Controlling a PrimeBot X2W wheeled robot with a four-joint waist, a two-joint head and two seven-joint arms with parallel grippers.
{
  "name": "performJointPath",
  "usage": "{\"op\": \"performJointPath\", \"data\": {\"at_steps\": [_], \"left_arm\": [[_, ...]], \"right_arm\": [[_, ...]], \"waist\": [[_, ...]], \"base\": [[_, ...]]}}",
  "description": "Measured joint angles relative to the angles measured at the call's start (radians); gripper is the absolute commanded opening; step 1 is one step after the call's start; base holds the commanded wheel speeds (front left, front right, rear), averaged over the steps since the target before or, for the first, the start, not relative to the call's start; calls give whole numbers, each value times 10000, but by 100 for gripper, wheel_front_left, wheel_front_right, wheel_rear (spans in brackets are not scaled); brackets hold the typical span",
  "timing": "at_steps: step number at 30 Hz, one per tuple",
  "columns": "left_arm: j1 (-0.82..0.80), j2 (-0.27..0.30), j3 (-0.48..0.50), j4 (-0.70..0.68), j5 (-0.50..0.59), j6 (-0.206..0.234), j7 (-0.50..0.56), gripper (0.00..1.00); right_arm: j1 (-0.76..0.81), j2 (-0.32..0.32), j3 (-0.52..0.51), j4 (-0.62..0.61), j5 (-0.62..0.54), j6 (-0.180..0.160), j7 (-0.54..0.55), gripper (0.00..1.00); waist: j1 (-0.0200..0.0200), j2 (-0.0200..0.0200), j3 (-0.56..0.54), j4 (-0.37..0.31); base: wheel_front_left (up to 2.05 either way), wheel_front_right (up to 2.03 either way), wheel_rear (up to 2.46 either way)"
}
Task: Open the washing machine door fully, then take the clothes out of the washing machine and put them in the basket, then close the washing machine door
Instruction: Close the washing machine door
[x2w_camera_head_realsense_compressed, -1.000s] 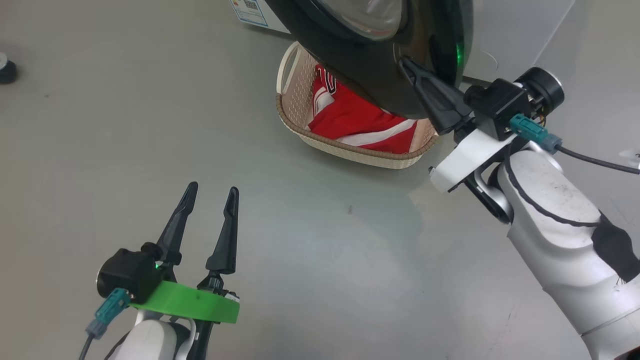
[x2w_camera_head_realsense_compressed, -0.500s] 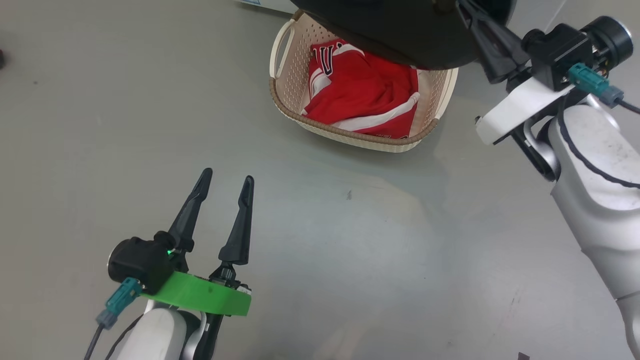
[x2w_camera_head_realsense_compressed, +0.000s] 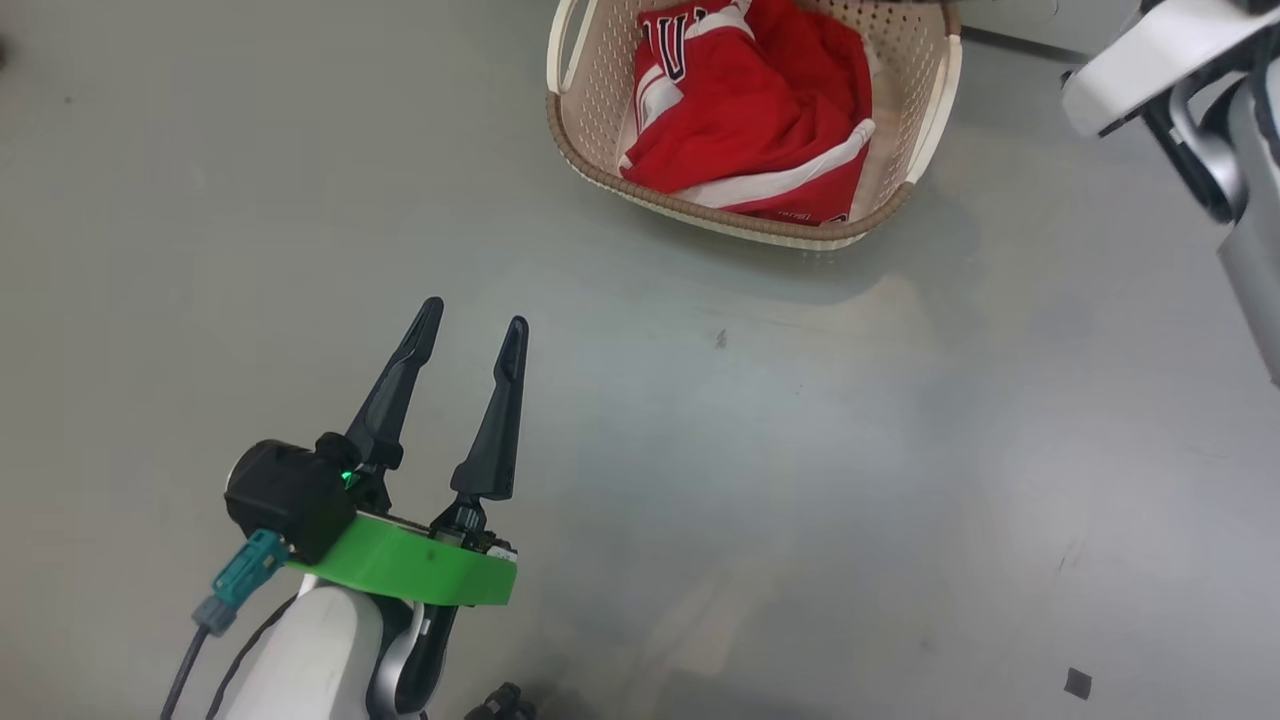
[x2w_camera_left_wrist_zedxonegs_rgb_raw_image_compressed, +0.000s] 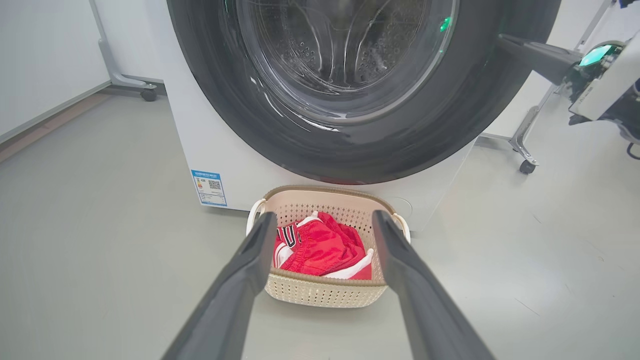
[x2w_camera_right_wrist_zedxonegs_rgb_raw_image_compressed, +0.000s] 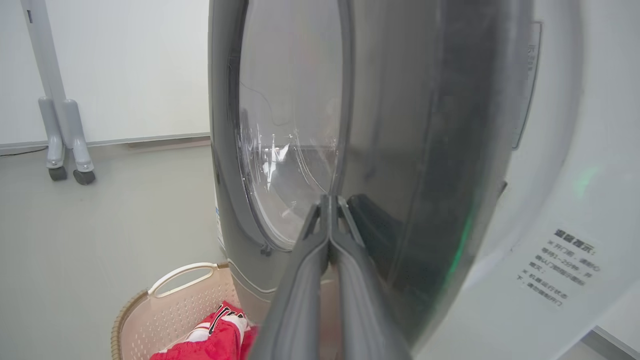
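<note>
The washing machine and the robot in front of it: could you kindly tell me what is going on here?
The clothes lie in the basket on the floor before the washing machine. The right gripper, jaws shut, has its tips against the black rim of the washing machine door, apparently pushing it closed; it looks almost shut. The left gripper hangs open over the floor, holding nothing.
</note>
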Motion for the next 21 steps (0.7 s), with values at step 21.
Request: {"op": "performJointPath", "data": {"at_steps": [21], "left_arm": [[-862, -174, -403, 10, -460, -2, 0, 100]], "right_arm": [[-2498, -1018, -221, 284, -464, 13, 531, 0]], "waist": [[1, 0, 1538, 672]], "base": [[0, 0, 0]]}}
